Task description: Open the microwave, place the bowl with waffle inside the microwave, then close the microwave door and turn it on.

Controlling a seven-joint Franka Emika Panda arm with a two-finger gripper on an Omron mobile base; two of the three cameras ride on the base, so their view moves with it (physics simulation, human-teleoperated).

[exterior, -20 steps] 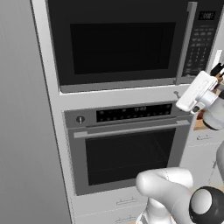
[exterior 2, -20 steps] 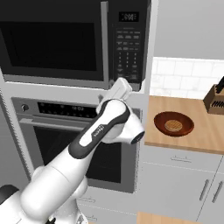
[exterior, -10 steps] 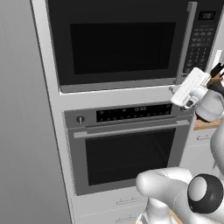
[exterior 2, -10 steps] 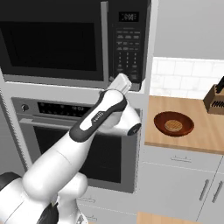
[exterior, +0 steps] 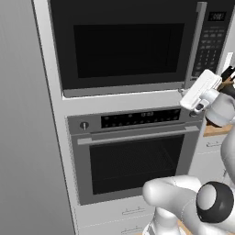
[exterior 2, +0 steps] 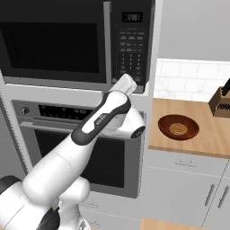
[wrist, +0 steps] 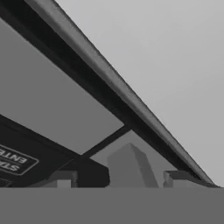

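Black-fronted microwave (exterior: 133, 46) with its door (exterior 2: 54, 42) shut; the gripper (exterior: 184, 93) has risen toward the lower end of the handle (exterior: 194, 46) over the last second, finger spacing unclear. Opening is presumably imminent. The bowl (exterior 2: 178, 127) waits on the counter (exterior 2: 211, 134).

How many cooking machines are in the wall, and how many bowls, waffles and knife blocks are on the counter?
Microwave: 1
Oven: 1
Bowl: 1
Waffle: 1
Knife block: 1
Total: 5
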